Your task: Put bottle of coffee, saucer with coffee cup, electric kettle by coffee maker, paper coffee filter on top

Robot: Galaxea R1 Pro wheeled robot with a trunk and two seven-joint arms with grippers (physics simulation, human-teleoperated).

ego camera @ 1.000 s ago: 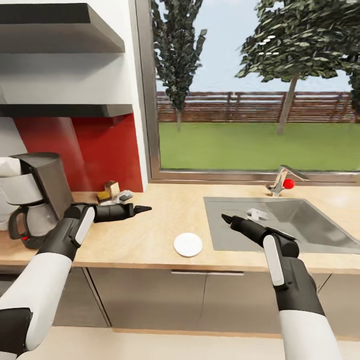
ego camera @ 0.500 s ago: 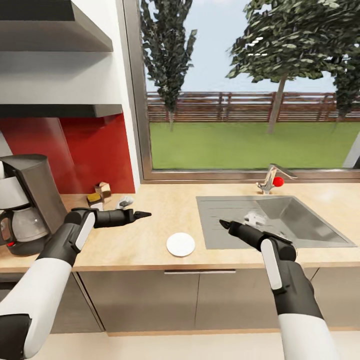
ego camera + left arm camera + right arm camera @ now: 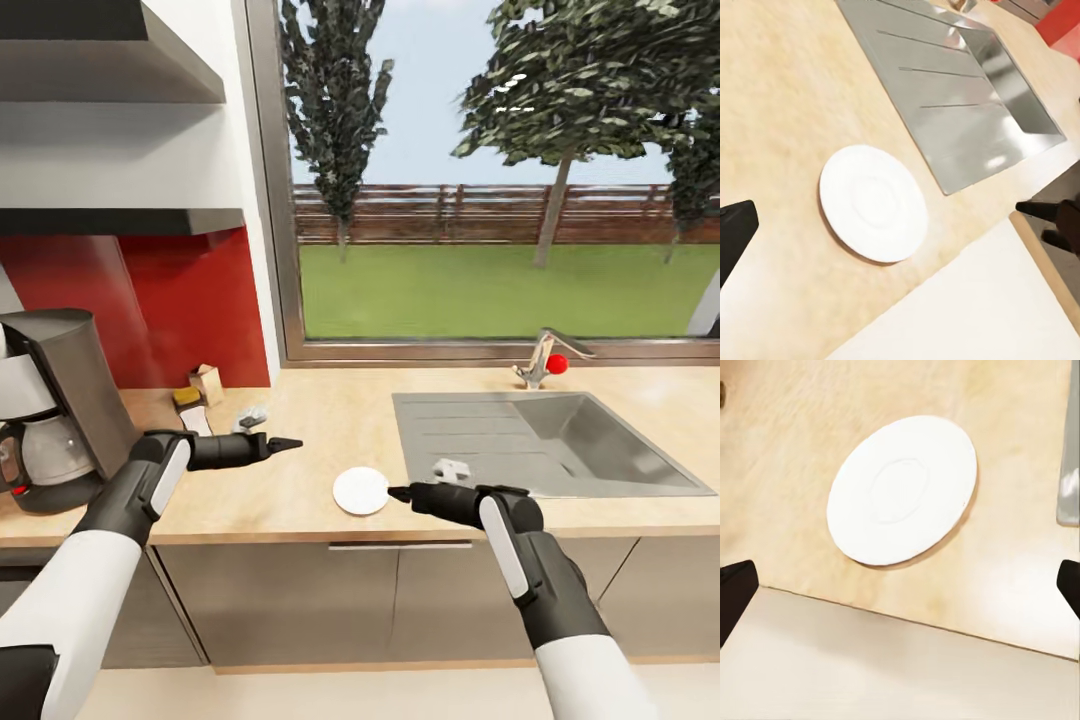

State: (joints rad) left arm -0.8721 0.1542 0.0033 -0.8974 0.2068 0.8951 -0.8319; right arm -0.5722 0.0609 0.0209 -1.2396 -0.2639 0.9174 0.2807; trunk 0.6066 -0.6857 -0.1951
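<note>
The white saucer [image 3: 360,490] [image 3: 873,202] [image 3: 902,489] lies flat on the light-wood countertop [image 3: 330,420] near its front edge, left of the sink. My right gripper [image 3: 400,493] [image 3: 900,585] is open, low over the counter, its tips just right of the saucer and not touching it. My left gripper [image 3: 285,443] hovers open farther left, with one fingertip [image 3: 733,234] in the left wrist view. The coffee maker [image 3: 45,400] stands at the far left with its glass carafe. The bottle of coffee, paper coffee filter, coffee cup and electric kettle are out of view.
A steel sink [image 3: 540,440] with a faucet [image 3: 540,360] is set in the counter on the right. Small blocks [image 3: 205,385] and a grey item [image 3: 250,415] lie by the red backsplash, under a dark shelf [image 3: 120,220]. A window runs behind.
My right gripper has swung left from over the sink toward the counter's front edge, ending beside the saucer. The left gripper dropped slightly. The camera shifted earlier on.
</note>
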